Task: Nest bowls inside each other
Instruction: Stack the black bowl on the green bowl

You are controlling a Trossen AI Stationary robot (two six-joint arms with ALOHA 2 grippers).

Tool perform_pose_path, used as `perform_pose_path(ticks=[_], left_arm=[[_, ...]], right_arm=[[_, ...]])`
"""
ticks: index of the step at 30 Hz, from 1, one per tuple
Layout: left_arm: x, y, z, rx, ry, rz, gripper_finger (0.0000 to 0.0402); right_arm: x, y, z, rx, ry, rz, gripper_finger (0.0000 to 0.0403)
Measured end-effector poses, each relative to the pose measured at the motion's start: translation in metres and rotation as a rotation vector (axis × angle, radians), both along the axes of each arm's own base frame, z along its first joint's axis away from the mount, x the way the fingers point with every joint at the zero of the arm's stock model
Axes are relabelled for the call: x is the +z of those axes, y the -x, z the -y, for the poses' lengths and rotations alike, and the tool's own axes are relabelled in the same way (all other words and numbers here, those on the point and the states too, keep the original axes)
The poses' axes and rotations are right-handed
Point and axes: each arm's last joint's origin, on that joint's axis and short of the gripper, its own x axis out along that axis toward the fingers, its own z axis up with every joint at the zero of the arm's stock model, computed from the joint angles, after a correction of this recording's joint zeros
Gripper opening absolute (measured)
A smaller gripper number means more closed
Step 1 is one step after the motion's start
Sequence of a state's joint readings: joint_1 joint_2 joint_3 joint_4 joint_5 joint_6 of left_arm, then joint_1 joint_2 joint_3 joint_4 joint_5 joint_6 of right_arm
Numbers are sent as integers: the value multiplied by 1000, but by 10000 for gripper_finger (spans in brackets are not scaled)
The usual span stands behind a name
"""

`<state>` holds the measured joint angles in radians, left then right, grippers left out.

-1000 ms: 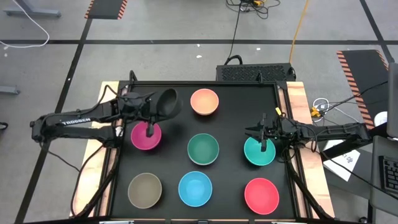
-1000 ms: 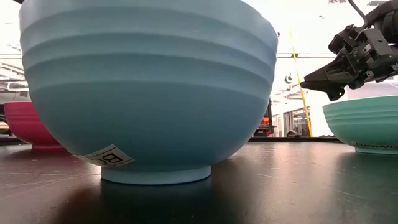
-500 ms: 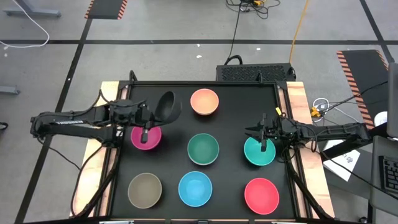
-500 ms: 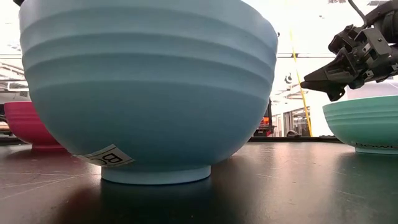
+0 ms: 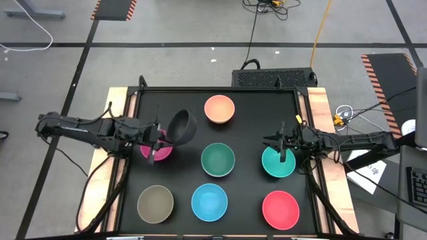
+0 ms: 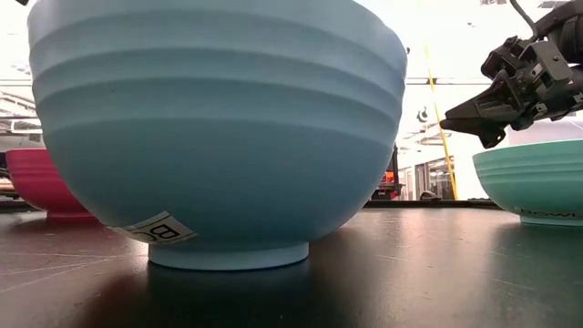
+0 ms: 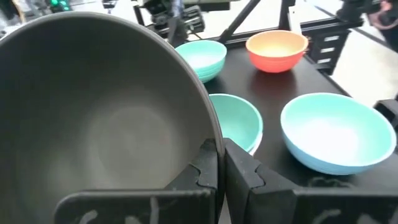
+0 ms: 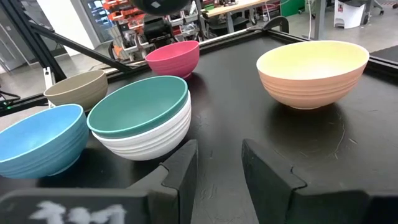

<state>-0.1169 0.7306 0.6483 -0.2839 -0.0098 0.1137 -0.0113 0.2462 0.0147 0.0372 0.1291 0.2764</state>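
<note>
Moved slightly toward the counter's middle since a second ago, the left arm is now stretching low across the counter's [image 5: 293, 100] left edge, and the black bowl [image 5: 181, 126] it is carrying is sitting nearer the counter's middle, just beside the magenta bowl [image 5: 157, 148] and tipped on its side. The left gripper [image 7: 219, 163] is pinching the black bowl's rim between its fingers [image 7: 245, 171], one inside and one outside, which is why the bowl is hanging tilted with its hollow facing the wrist camera; gripping by the rim is leaving the underside free, so the bowl can be lowered into another. Judging by where it is hovering, the green bowl looks like the likely target, though the magenta bowl is also near. The right gripper [image 8: 214, 163] is waiting over the counter's right side at the teal bowl [image 5: 277, 163], its fingers [image 8: 180, 163] spread apart with nothing between them. In the right wrist view the green bowl is already sitting inside a white bowl [image 8: 149, 138], so one nesting is done. The peach bowl [image 5: 219, 109], olive bowl [image 5: 155, 203], blue bowl [image 5: 209, 201] and red bowl [image 5: 280, 209] are standing singly, well spaced across the counter, leaving each rim room to be reached
</note>
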Motion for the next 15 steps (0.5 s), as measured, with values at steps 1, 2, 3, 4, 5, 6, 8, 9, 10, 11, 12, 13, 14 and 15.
perform_pose_path(ticks=[1,2,3,4,5,6,8,9,10,11,12,13,14,15], left_arm=[[0,-2,2,-7,4,-1,6],[-1,-3,3,-10,12,1,6],[-1,-6,5,-10,19,2,6],[-1,-9,6,-11,26,7,6],[-2,-12,7,-13,32,15,6],[-2,-15,8,-19,37,21,6],[-3,-22,11,-43,48,25,6],[-4,-25,12,-56,52,29,6],[-2,-28,14,-65,54,24,6],[0,-31,15,-67,55,21,6],[2,-35,16,-70,57,19,6],[5,-38,17,-75,56,18,6],[8,-42,19,-81,55,16,6],[11,-46,21,-85,54,13,6]], right_arm=[[0,0,0,0,0,1,116],[0,0,0,0,0,2,116],[0,0,0,-1,0,4,116],[0,0,0,-1,0,5,116],[0,0,0,-1,0,5,116],[1,0,0,0,0,5,116],[1,0,0,-1,1,9,116],[1,0,0,0,1,9,116],[1,0,0,-1,1,9,116],[1,0,0,0,2,10,116],[1,0,0,0,2,10,116],[1,0,0,0,2,10,116],[1,0,0,0,2,10,116],[1,0,0,0,3,10,116]])
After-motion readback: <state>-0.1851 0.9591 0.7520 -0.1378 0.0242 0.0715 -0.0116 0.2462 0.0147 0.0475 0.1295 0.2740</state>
